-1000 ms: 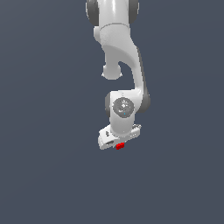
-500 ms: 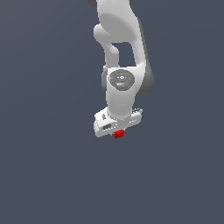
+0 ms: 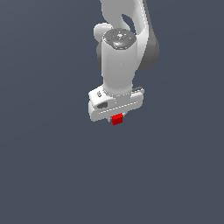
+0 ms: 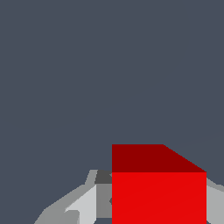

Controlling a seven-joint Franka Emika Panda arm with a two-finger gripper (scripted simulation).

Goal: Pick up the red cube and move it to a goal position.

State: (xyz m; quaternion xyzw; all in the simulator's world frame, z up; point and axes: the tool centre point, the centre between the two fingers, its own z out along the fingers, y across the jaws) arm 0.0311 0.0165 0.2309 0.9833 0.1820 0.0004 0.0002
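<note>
The red cube [image 3: 117, 119] is a tiny bright red block that sits just under the white gripper [image 3: 116, 117] of the arm, in the middle of the exterior view. The gripper is shut on it; the fingers are mostly hidden behind the hand and the cube. In the wrist view the red cube [image 4: 159, 186] fills the lower part of the picture, with a grey fingertip [image 4: 89, 199] on one side of it and another grey one on the other side. No goal marker shows in either view.
Only a plain dark grey-blue background surrounds the arm [image 3: 124, 48] in both views. No floor edge, container or other object shows.
The arm has risen and turned its wrist toward the camera, carrying the red cube up with it. The cube stays between the fingers.
</note>
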